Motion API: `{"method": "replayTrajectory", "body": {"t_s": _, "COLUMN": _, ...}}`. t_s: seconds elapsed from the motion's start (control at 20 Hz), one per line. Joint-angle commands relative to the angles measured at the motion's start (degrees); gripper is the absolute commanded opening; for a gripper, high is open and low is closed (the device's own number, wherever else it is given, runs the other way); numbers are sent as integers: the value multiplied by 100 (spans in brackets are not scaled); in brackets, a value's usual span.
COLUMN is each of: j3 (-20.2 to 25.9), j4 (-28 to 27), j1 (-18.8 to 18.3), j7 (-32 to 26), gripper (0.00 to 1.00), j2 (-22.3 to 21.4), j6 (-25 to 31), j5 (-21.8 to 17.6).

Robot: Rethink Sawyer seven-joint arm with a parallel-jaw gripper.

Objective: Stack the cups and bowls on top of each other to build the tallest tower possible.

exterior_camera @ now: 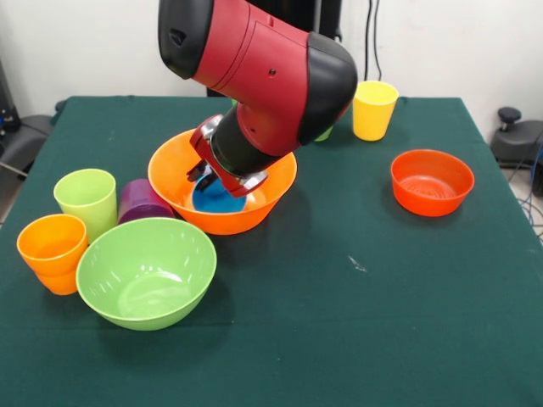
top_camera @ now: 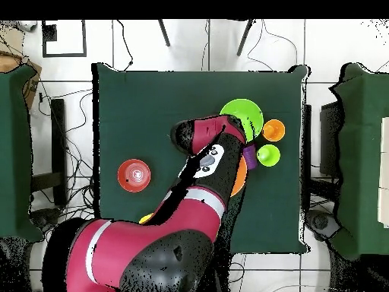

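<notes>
My gripper reaches down into the large orange bowl at the table's middle. A blue cup sits inside that bowl right under the gripper; the arm hides whether it is held. The lime-green bowl stands at the front left, with an orange cup, a lime cup and a purple cup beside it. A yellow cup stands at the far right. The red-orange bowl sits alone at the right. A sliver of a green cup shows behind the arm.
Everything stands on a dark green table. In the overhead view the arm covers the orange bowl; the lime-green bowl, orange cup, lime cup and red-orange bowl show.
</notes>
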Motion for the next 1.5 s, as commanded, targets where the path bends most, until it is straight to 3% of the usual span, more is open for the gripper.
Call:
{"method": "replayTrajectory", "body": {"t_s": 0.05, "j3": 665, "j4": 275, "j1": 9, "j7": -191, "gripper": 0, "j2": 168, "j6": -346, "j5": -173}}
{"method": "replayTrajectory", "body": {"t_s": 0.95, "j3": 705, "j4": 386, "j1": -64, "j7": -236, "gripper": 0, "j2": 63, "j6": -395, "j5": -130}}
{"method": "replayTrajectory", "body": {"t_s": 1.5, "j3": 729, "j4": 680, "j1": -143, "j7": -564, "gripper": 0, "j2": -443, "j6": -169, "j5": -108}}
